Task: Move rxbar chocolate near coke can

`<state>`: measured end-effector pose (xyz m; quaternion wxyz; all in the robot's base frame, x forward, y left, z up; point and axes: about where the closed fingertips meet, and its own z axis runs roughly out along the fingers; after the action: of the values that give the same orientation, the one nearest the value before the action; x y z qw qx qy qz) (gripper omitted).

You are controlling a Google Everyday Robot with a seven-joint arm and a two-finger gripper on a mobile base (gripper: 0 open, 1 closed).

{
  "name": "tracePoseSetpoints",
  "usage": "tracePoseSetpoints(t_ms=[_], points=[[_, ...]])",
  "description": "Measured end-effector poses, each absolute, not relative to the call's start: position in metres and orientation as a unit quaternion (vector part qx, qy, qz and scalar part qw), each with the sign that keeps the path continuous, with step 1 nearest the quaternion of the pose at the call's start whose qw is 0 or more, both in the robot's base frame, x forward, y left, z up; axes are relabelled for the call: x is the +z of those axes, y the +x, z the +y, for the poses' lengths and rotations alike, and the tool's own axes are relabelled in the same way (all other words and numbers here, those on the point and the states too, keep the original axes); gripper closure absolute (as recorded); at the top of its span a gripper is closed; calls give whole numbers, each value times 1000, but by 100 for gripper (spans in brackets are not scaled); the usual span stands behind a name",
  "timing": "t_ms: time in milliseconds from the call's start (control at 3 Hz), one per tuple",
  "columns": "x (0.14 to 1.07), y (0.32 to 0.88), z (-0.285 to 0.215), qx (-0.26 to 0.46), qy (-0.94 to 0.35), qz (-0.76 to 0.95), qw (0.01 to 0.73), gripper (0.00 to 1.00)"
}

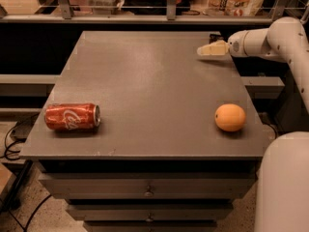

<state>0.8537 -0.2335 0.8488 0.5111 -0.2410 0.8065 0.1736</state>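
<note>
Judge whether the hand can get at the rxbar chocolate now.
Probably yes: the hand hovers over the far right corner of the table, right beside the rxbar chocolate, nothing between them; the coke can and orange lie at the near edge.

An orange (230, 117) sits on a grey cabinet top (145, 71), well nearer the camera than the gripper (212, 50), which hovers at the far right edge. Below are drawers (145, 192); what may be cables (12, 139) lie on the floor, far to the gripper's left.
</note>
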Motion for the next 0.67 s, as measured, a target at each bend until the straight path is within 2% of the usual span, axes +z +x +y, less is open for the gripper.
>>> tracePoseSetpoints(t_ms=[333,667], points=[[835,867,-236,171,-224,812,511,13],[827,874,-233,166,-225,816,506,44]])
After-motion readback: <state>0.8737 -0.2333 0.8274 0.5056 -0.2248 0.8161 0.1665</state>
